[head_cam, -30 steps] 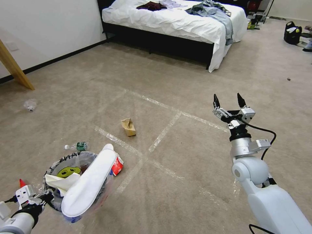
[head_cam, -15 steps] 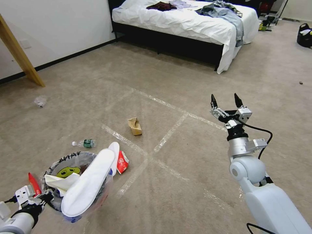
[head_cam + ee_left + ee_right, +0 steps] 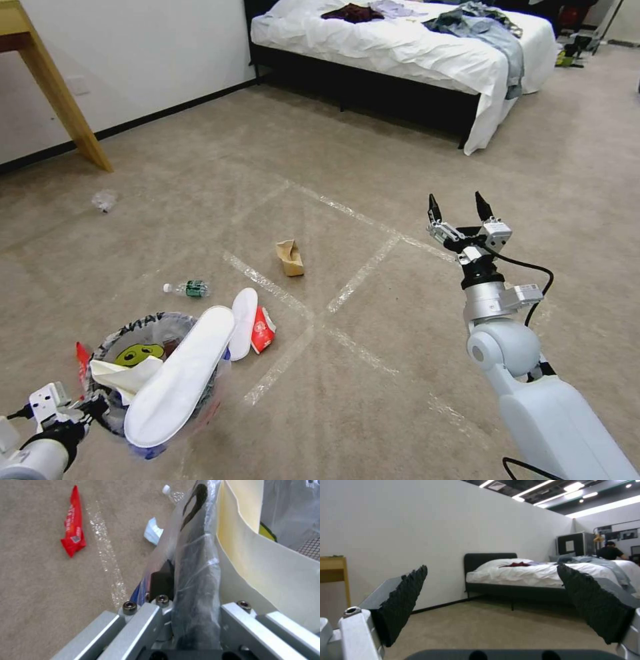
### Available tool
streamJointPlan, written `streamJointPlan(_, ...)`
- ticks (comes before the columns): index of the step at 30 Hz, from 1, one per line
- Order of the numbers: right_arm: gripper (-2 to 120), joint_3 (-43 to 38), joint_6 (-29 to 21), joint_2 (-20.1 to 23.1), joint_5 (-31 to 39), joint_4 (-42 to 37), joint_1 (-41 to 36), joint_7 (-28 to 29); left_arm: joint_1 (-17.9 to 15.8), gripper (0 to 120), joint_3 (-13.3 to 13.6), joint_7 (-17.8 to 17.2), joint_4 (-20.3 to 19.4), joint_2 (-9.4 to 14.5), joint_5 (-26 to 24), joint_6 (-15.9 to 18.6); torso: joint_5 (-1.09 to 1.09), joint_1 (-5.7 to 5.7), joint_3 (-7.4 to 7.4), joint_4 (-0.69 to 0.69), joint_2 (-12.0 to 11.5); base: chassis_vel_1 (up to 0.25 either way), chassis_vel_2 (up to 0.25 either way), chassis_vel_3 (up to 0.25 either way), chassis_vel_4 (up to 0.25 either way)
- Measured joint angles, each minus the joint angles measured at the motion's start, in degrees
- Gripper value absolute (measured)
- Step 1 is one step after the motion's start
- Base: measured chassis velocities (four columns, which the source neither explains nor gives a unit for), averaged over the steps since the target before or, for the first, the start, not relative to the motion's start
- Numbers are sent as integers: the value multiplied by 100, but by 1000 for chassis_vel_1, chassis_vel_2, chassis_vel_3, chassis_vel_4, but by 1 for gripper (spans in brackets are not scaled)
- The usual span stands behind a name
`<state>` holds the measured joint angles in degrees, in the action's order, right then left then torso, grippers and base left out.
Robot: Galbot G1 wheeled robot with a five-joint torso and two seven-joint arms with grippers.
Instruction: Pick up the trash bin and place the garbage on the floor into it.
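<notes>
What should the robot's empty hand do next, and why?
Probably lower the right end effector toward the cardboard scrap. Its fingers are open and empty, raised above the carpet, and the scrap lies on the floor to its left. The left end effector is busy gripping the rim of the trash bin, which already holds a white slipper sole.

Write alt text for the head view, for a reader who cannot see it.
The left gripper grips the rim of a small round bin lined with a clear smiley-face bag, a white flat slipper sole lying across its top. The right gripper hangs open above beige carpet. On the carpet lie another white sole, a red wrapper, a small green-labelled bottle and a brown cardboard scrap.
</notes>
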<state>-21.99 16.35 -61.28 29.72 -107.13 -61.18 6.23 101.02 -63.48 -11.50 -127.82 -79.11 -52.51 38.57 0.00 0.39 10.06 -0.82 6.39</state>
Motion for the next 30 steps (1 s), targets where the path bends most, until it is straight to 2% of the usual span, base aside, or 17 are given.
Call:
streamJointPlan(15, 99, 34, 22, -70, -7, 24, 9, -15, 85, 1, -54, -3, -66, -11, 1, -10, 0, 1, 1, 0, 0, 45, 45, 51, 50)
streamJointPlan(30, 99, 104, 77, -151, -43, 153, 71, -35, 5, 1, -42, -14, 45, -6, 9, -20, 0, 1, 0, 0, 0, 74, 75, 76, 71)
